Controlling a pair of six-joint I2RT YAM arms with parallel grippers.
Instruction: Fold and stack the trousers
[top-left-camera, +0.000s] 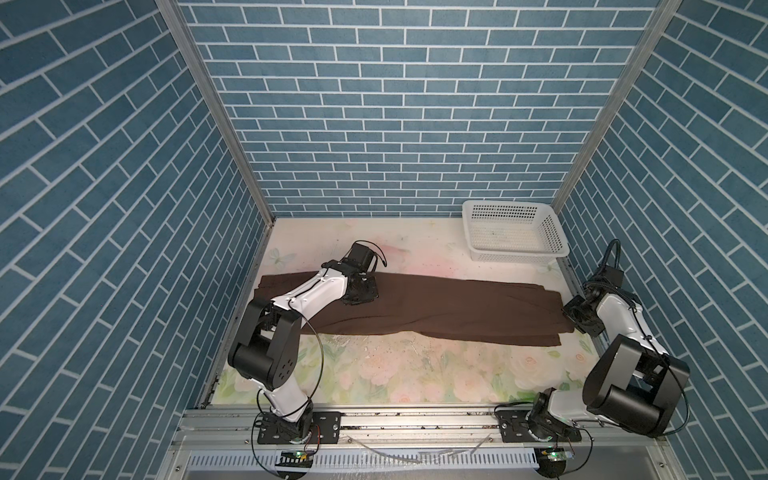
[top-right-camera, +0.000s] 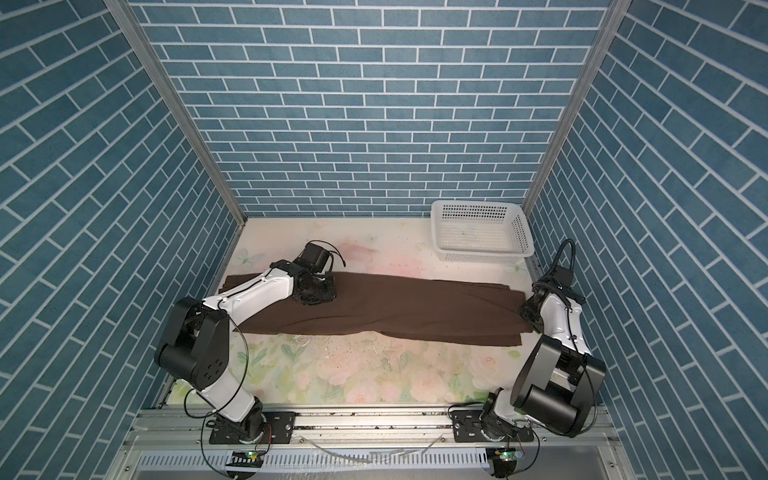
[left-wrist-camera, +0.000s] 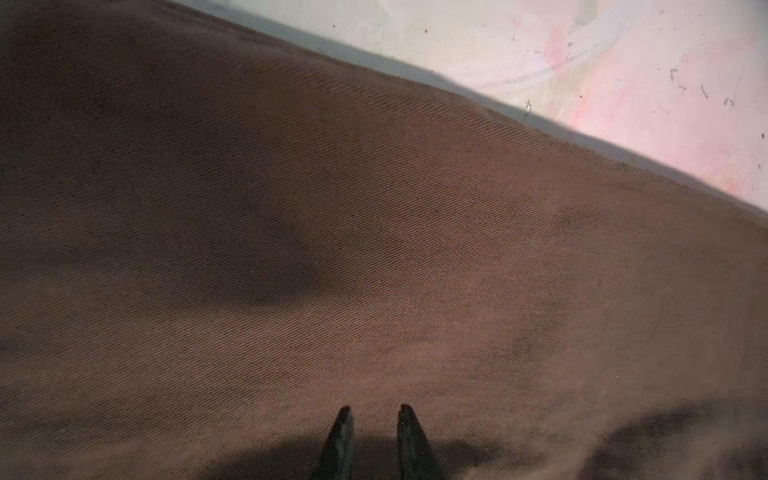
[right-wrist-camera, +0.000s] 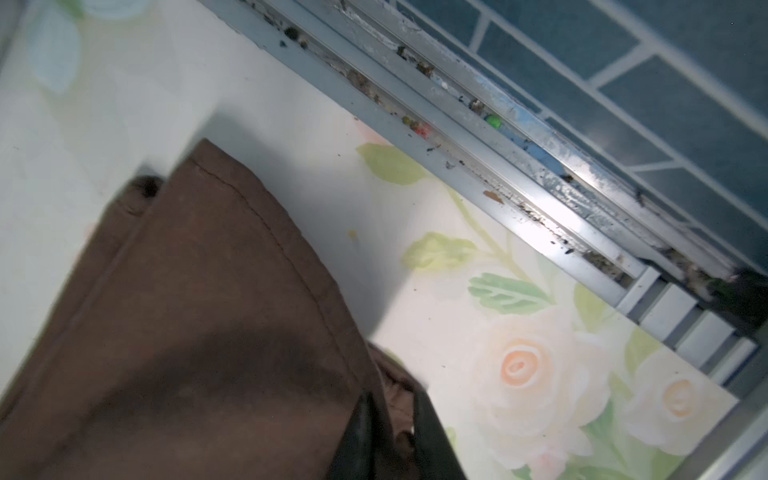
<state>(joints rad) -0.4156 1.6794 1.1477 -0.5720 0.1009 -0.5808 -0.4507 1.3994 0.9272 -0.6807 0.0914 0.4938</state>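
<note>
The trousers (top-left-camera: 436, 309) lay flat and lengthwise across the middle of the bench (top-left-camera: 415, 374), reaching nearly from the left wall to the right side rail (right-wrist-camera: 498, 166). The layers lay one over another, and their edges were offset at the right end. A white perforated basket (top-left-camera: 519, 252) stood in the far right corner, well apart from the cloth. Blue brick-pattern walls (top-left-camera: 374, 104) enclosed the bench on three sides.

The left arm (top-left-camera: 307, 295) reached over the left part of the trousers and hid a strip of them in both top views. In the left wrist view, the left gripper (left-wrist-camera: 375, 409) sat low over the cloth, with its jaws a narrow gap apart and nothing gathered between them.

The right gripper (right-wrist-camera: 392, 399) was at the right-hand hem. Its jaws stood apart, with a bunch of the lower layer lying in the gap. In both top views the wrist hid these jaws. The right wrist view cut the fingers (right-wrist-camera: 361, 436) off at the frame edge.
</note>
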